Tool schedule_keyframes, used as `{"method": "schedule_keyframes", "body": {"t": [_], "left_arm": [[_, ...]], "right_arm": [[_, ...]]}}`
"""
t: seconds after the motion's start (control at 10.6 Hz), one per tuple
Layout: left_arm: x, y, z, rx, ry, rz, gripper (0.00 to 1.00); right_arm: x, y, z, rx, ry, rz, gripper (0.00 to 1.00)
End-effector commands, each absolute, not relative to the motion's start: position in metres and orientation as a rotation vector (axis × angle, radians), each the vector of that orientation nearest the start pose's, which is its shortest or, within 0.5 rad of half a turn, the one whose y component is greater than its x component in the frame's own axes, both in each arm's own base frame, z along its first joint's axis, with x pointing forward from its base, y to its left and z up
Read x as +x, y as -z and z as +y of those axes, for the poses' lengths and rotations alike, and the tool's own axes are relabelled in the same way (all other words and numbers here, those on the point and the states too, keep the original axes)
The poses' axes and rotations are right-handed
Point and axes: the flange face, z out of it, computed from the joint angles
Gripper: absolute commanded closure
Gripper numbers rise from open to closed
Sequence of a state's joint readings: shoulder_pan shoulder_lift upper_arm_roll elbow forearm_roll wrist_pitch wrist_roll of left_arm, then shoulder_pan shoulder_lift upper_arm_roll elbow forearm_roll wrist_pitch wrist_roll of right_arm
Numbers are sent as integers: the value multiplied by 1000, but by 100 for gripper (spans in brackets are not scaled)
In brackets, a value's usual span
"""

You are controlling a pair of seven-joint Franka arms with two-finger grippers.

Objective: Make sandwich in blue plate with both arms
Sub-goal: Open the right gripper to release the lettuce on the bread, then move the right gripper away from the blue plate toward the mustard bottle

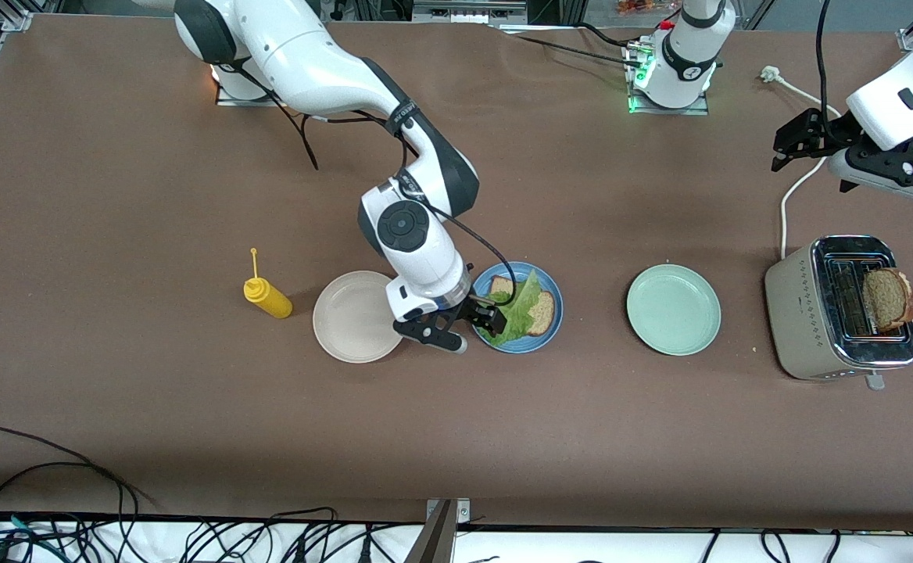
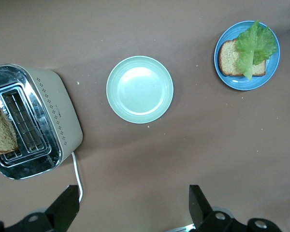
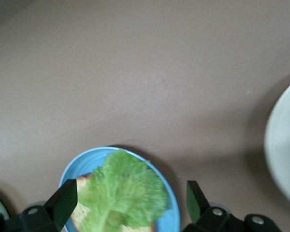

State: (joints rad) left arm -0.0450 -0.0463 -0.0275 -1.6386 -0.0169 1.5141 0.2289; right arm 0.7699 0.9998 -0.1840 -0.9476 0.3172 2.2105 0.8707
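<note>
The blue plate (image 1: 553, 332) lies near the middle of the worktop (image 1: 152, 195), between an off-white plate (image 1: 351, 317) and a mint plate (image 1: 673, 309). On it is one bread slice (image 1: 541, 311) with a lettuce leaf (image 1: 517, 306) on top; the leaf covers much of the slice.

The right gripper (image 1: 464, 327) is low over the rim of the blue plate, on the side of the off-white plate. Its jaws are released and hold nothing; the leaf is just beside its fingers (image 1: 489, 317), and in the right wrist view the leaf (image 3: 123, 191) shows between them.

The left gripper (image 1: 796, 148) waits in the air over the worktop edge at the left arm's end, above a toaster (image 1: 796, 313). Its jaws are also released and empty. A second bread slice (image 1: 888, 297) stands in one toaster slot. A yellow bottle (image 1: 267, 295) lies beside the off-white plate, toward the right arm's end.
</note>
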Motion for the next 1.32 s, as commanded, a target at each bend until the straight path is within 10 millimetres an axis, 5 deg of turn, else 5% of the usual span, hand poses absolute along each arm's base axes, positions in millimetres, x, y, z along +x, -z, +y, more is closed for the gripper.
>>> {"method": "schedule_keyframes", "body": {"t": [0.0,0.66,1.22], "left_arm": [[531,-620,-41,-3132,-123,468,0],[528,-617,-40,-3132,-155,469,0],[528,-615,-30,-3121,-180,444,0]], "right_arm": [[626,-346,439,-2885,62,231,0],[607,-422,311,-2884,-141,-90,0],[583,-466,236,-2908,-151,-297,0]]}}
